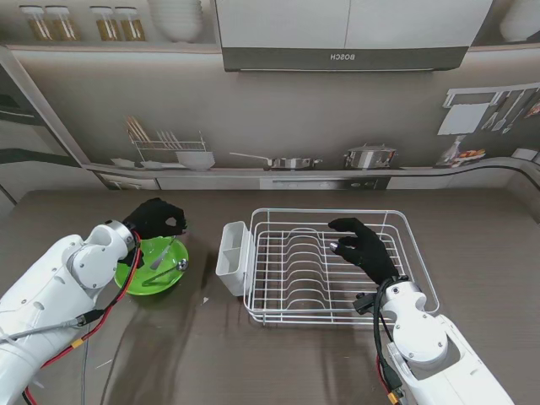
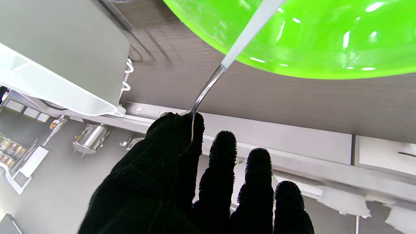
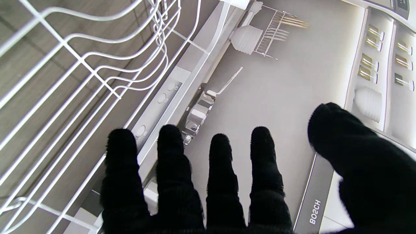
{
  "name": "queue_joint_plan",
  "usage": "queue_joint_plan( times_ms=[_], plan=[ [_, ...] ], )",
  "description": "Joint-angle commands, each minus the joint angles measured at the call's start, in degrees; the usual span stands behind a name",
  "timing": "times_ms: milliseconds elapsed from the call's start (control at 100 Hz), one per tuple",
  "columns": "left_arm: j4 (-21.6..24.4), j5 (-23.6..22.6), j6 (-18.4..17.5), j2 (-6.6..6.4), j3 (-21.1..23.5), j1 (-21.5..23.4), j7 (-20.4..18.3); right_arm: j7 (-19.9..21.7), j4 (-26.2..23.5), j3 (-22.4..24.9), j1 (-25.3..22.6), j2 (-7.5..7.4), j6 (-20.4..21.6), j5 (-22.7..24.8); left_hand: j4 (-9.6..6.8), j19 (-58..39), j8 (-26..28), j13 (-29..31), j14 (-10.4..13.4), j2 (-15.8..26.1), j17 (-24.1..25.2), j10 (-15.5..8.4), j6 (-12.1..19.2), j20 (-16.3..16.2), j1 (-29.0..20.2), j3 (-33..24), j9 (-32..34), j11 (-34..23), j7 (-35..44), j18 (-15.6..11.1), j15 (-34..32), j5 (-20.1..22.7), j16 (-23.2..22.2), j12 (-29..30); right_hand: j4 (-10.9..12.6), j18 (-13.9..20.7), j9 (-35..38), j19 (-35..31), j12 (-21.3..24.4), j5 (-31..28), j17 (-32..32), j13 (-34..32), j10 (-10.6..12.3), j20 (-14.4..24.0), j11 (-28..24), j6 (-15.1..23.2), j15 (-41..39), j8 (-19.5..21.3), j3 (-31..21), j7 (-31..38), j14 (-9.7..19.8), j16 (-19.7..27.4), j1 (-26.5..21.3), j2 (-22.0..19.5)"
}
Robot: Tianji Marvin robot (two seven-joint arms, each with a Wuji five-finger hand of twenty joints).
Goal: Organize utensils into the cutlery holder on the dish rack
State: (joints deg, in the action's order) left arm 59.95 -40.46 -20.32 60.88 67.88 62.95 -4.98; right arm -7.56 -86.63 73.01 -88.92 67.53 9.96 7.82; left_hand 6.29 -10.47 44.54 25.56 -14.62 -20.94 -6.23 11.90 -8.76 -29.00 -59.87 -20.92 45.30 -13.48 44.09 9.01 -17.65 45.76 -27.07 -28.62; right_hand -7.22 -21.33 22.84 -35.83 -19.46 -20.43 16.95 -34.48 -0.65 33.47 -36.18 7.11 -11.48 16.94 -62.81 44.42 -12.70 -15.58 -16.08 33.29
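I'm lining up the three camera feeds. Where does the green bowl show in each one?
Stand view: the green bowl sits on the table to the left of the cutlery holder, under the left hand.
Left wrist view: the bowl fills the upper right of the picture.
Right wrist view: not in it.
Shared landmark: the white cutlery holder, seen in the stand and left wrist views.

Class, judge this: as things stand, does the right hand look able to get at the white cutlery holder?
Probably yes: the right hand hovers open over the dish rack, and nothing stands between it and the cutlery holder.
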Motion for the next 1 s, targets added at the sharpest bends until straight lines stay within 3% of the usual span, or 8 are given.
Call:
queue_joint_plan(
  times_ms=[0,220,470,990],
  plan=[
    [1.77,0.63,-0.02,-0.47,0.71,0.41,-1.32,0.9,-0.11,-0.07,-0.18,0.23,-0.09,-0.08,0.44,0.32,3.03,0.63,0.94,3.21,0.57,-0.79,1.48,-0.69,-4.84,-0.5,1.08,-0.51,5.92,-0.38,-0.63,0.35,0.12,-1.17,1.22,0.62,-0.39,1.41,0.72,0.31,0.17,-1.05,-0.1,1.19,0.56,0.21,-0.34,-1.25,0.49,-1.0,0.62,-0.5,1.14,-0.98],
    [7.3,1.87,-0.25,-0.52,3.55,2.35,-3.45,0.86,-0.12,-0.02,-0.2,0.25,-0.11,-0.16,0.39,0.24,2.97,0.78,0.79,3.2,0.45,-0.69,1.45,-0.73,-4.82,-0.35,1.35,-0.63,5.61,-0.33,-0.54,0.62,0.15,-1.65,1.23,0.65,-0.41,1.51,0.73,0.29,0.18,-1.08,-0.12,1.26,0.55,0.22,-0.33,-1.29,0.5,-1.04,0.6,-0.51,1.18,-1.11],
    [10.79,7.38,-0.35,0.13,2.95,1.92,-5.14,0.88,-0.15,-0.07,-0.25,0.24,-0.04,-0.14,0.22,0.11,2.66,0.75,0.74,3.29,0.44,-0.41,1.49,-0.88,-4.73,0.01,1.62,-0.41,4.97,-0.38,-0.39,0.93,0.17,-1.89,1.25,0.68,-0.42,1.64,0.74,0.33,0.21,-1.09,-0.11,1.35,0.55,0.24,-0.33,-1.32,0.52,-1.08,0.61,-0.52,1.18,-1.14],
    [4.31,17.23,-1.61,3.35,-7.39,-7.32,-1.71,0.97,-0.17,-0.02,-0.28,0.24,-0.05,-0.33,-0.04,0.0,2.59,0.85,0.46,3.41,0.49,-0.27,1.31,-1.11,-4.99,0.6,1.7,-0.13,4.35,-0.31,-0.32,1.14,0.12,-2.06,1.25,0.59,-0.42,1.92,0.76,0.38,0.27,-1.03,-0.07,1.58,0.58,0.24,-0.29,-1.36,0.57,-1.12,0.56,-0.52,1.22,-1.23]
  ],
)
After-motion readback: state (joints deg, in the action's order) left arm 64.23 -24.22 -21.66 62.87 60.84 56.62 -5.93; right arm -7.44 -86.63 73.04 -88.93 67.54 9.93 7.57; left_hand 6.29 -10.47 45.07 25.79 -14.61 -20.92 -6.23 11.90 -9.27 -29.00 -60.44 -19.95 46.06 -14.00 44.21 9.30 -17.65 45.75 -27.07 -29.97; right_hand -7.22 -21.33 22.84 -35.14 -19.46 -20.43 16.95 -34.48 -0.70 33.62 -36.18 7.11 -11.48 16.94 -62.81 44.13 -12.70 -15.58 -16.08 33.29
